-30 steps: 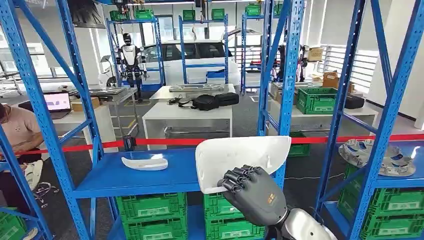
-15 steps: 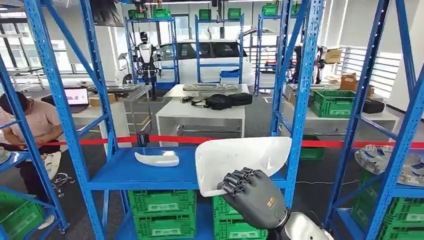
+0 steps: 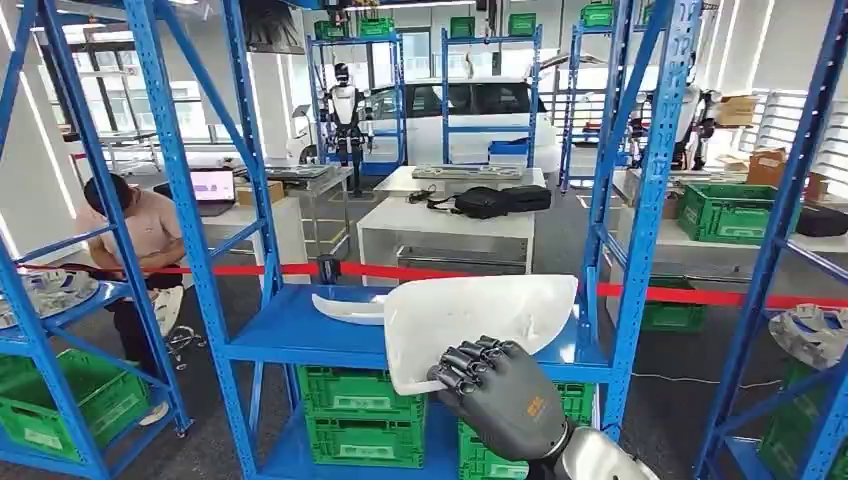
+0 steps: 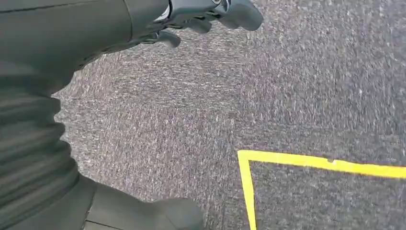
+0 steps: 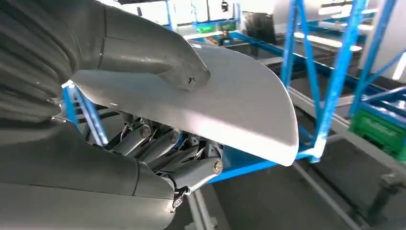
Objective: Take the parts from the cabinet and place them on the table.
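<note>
White plastic mirror-cover shell (image 3: 480,322), broad and curved, held up in front of the blue rack shelf (image 3: 290,340), clear of it. Right hand (image 3: 495,385) pinches its lower edge: thumb (image 5: 158,57) on top, fingers (image 5: 158,143) curled beneath. Looks light, stiff, glossy, prob. slippery; an edge grip may let it pivot, so hold nearer the middle. Second smaller white shell (image 3: 348,308) lies on the shelf. Left hand (image 4: 201,12) hangs over grey carpet w/ fingers loosely apart, holding nothing.

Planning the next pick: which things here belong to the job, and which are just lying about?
Job:
- white panel gripped by right hand
- smaller white part on blue shelf

Lying about:
- green crates below
- black bag on far table
- red tape
</note>
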{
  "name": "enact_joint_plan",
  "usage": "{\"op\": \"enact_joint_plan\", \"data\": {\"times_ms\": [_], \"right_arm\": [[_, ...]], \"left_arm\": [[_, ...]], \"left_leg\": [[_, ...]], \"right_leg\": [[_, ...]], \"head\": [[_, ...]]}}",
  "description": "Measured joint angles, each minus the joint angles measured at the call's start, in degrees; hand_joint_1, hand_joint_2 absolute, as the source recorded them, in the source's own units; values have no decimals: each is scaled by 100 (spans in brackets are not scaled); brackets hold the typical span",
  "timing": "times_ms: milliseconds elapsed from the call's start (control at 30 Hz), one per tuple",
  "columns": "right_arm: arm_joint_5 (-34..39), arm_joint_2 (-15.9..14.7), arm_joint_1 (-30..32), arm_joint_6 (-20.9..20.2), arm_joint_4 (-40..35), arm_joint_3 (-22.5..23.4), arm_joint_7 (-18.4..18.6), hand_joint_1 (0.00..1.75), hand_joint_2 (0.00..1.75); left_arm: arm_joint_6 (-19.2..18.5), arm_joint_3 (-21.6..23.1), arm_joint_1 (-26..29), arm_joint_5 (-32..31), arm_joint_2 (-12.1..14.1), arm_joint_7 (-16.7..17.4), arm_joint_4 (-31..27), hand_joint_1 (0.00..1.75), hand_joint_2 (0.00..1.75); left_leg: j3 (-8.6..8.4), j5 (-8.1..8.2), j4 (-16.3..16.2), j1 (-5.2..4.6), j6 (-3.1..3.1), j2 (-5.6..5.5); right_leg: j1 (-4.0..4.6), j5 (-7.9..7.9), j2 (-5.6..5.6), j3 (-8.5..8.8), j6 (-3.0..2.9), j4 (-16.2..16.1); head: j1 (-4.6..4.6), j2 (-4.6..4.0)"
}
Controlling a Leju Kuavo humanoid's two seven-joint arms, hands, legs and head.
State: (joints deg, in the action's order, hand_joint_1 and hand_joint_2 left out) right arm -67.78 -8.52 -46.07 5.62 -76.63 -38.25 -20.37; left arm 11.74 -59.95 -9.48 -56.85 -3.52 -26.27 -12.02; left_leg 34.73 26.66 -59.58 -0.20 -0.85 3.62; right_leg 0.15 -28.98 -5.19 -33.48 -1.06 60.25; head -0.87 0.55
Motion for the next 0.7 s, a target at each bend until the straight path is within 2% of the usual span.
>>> {"op": "enact_joint_plan", "data": {"times_ms": [67,100,133,167,200,233,267,300,333,367,400,433,467,500,533,567,600,633,667,700], "right_arm": [[-11,4,4,2,-15,4,-4,161,175],[-11,4,-3,2,-28,11,-2,161,175],[-13,2,-1,4,-53,20,0,161,175],[-33,2,-1,7,-70,24,-4,161,175],[-50,2,7,7,-94,24,-2,161,175],[-68,2,31,2,-114,24,-4,161,175],[-83,2,59,-11,-124,24,0,161,175],[-99,2,88,-24,-138,24,7,161,175],[-120,0,104,-33,-157,24,7,161,175],[-129,-2,100,-37,-166,24,9,161,175],[-133,0,94,-57,-197,24,9,161,175],[-147,0,86,-74,-236,24,13,161,175],[-162,-2,84,-83,-260,26,13,161,175],[-175,-2,88,-92,-286,26,15,161,175],[-182,-2,105,-96,-324,26,15,161,175],[-188,-6,110,-101,-356,26,18,161,175],[-195,-2,108,-101,-369,26,24,161,175],[-199,4,109,-101,-409,26,26,161,175],[-210,4,114,-107,-444,24,26,161,175],[-221,2,112,-109,-466,24,31,161,175]], "left_arm": [[0,0,21,-2,4,9,2,0,175],[0,0,30,-2,4,22,2,0,175],[0,-2,36,-2,2,31,0,0,175],[0,-2,24,-2,-7,35,2,0,175],[0,-2,8,-2,-7,37,0,0,175],[0,-2,-3,-4,-9,39,2,0,175],[0,-2,-2,-11,-13,46,4,0,175],[0,-2,4,-20,-13,50,4,0,175],[0,-2,7,-24,-13,57,4,0,175],[0,-2,8,-26,-15,70,7,0,175],[0,0,5,-35,-17,72,7,0,175],[0,0,-1,-59,-24,81,7,0,175],[0,2,-3,-68,-31,87,7,0,175],[0,2,-13,-76,-33,105,7,0,175],[0,4,-16,-85,-31,112,4,0,175],[0,7,-9,-105,-33,138,7,0,175],[0,7,7,-127,-33,146,7,0,175],[0,7,13,-142,-26,151,7,0,175],[-2,9,18,-177,-44,151,15,0,175],[-2,13,-9,-181,-42,157,13,0,175]], "left_leg": [[33,-10,-3,-9,26,-130],[24,-40,36,16,71,-198],[-8,-77,82,62,103,-247],[-3,-91,93,64,134,-295],[7,-99,93,68,157,-336],[13,-100,92,68,168,-400],[19,-101,89,67,172,-466],[23,-102,80,66,173,-542],[23,-102,73,66,172,-613],[23,-102,61,67,170,-689],[23,-100,45,67,162,-760],[23,-96,31,68,151,-830],[40,-96,23,75,126,-877],[72,-96,0,47,77,-950],[87,-121,21,68,33,-1004],[94,-140,48,88,-8,-1040],[98,-163,81,88,-50,-1091],[149,-152,69,79,-79,-1103],[179,-75,-43,53,-93,-807],[328,127,-363,54,-114,-601]], "right_leg": [[-6,12,-106,29,40,-40],[15,4,-163,53,80,-53],[-22,-52,-49,49,124,-13],[-40,-187,230,-28,151,183],[-46,-399,391,-206,168,552],[-49,-624,468,-441,184,1046],[-49,-774,488,-659,192,1473],[-46,-796,496,-809,194,1736],[-48,-675,504,-802,188,1676],[-53,-440,510,-665,175,1354],[-60,-180,537,-447,158,877],[-73,76,644,-186,142,332],[-93,70,895,-55,112,24],[-75,85,862,-51,115,-26],[-69,91,795,-57,97,-18],[-36,91,751,-57,63,-16],[-41,105,708,-55,25,-26],[-90,148,628,-30,-28,-98],[-89,161,568,-5,-64,-132],[-87,167,514,-2,-90,-136]], "head": [[-2,0],[-2,0],[-9,0],[-11,0],[-15,0],[-20,0],[-24,0],[-24,0],[-29,0],[-31,0],[-33,0],[-33,0],[-37,0],[-28,0],[-17,0],[-24,0],[-28,0],[-26,0],[-11,0],[-7,0]]}}
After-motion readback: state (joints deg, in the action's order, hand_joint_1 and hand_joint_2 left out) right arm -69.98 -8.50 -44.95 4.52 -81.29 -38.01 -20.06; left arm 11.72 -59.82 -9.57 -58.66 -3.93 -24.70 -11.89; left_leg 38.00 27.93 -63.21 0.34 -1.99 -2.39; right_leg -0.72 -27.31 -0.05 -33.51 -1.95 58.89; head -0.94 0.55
